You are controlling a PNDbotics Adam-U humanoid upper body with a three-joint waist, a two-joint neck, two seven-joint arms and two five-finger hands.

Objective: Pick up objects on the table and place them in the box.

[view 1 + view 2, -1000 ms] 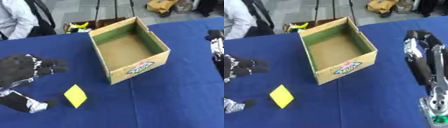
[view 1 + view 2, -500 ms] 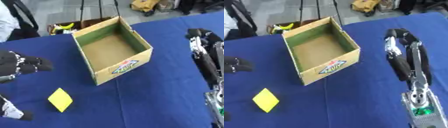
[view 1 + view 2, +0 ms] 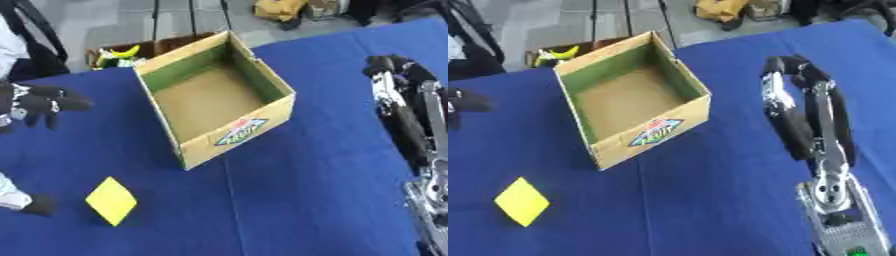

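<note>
Blue table cloth [image 3: 289, 200] carries the open box [image 3: 214, 97] and a yellow piece [image 3: 111, 200]. Left hand [image 3: 39, 102] hovers, fingers spread, holding nothing; right hand [image 3: 798, 95] is raised, its fingers unclear, seen fully only in the right eye view.

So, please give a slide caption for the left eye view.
Empty open cardboard box on blue table, yellow object lying in front-left.

Box [image 3: 219, 131]: open cardboard carton, upright, turned corner-on; green band inside its upper walls, bare brown floor, coloured logo on near wall.
Yellow object [image 3: 111, 200]: flat, diamond-shaped, lying on blue table, apart from box, toward its near-left.
</note>
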